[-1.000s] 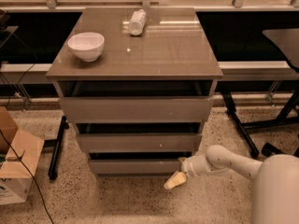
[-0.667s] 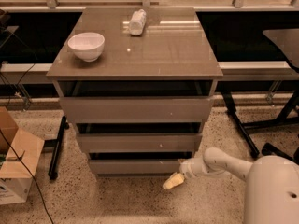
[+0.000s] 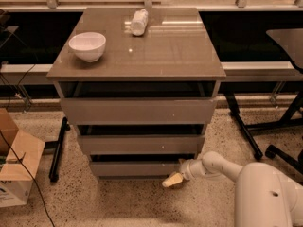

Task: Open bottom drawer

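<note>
The bottom drawer (image 3: 137, 168) is the lowest of three grey-taupe fronts in the cabinet, a plain narrow front just above the floor. Dark gaps show above each front. My gripper (image 3: 171, 179) sits at the end of the white arm (image 3: 213, 164), low at the right end of the bottom drawer front, close to its lower right corner. Its tan fingers (image 3: 170, 180) point left and down towards the floor.
A white bowl (image 3: 87, 46) and a lying plastic bottle (image 3: 139, 21) are on the cabinet top (image 3: 165, 51). A cardboard box (image 3: 16, 164) stands on the floor at left. Black table legs (image 3: 244, 126) stand at right. The floor is speckled terrazzo.
The gripper has shifted slightly left along the bottom drawer's right end. The drawers look unchanged.
</note>
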Controlling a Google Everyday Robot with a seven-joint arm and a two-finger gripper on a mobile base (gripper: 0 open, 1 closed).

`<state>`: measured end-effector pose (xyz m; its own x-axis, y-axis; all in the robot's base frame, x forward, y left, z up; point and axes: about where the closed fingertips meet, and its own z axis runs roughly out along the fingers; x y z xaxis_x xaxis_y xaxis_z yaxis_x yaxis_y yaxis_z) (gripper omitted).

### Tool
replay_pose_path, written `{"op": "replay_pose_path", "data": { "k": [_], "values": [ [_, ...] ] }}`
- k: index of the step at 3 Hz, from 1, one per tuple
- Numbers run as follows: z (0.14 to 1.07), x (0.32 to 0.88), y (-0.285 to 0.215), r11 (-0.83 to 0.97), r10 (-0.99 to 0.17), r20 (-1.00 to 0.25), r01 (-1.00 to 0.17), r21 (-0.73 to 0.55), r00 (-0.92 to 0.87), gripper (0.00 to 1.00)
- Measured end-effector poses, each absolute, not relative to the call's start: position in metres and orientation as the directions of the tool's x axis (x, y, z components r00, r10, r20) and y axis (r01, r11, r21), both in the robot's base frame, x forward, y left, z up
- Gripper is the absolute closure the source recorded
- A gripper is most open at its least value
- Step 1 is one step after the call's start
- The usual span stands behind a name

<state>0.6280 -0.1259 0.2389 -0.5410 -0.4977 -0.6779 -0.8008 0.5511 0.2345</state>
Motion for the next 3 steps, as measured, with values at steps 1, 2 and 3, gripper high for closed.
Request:
{"op": "replay_pose_path", "data": {
  "k": [1, 2, 3],
  "values": [
    [0.214, 0.658, -0.117, 0.528, -0.504, -0.689, -0.817, 0.231, -0.52, 0.02],
    [0.2, 0.666, -0.109, 0.513, -0.509, -0.679, -0.82, 0.254, -0.529, 0.12],
    [0.199, 0.661, -0.107, 0.505, -0.519, -0.666, -0.821, 0.267, -0.536, 0.3]
  ]
}}
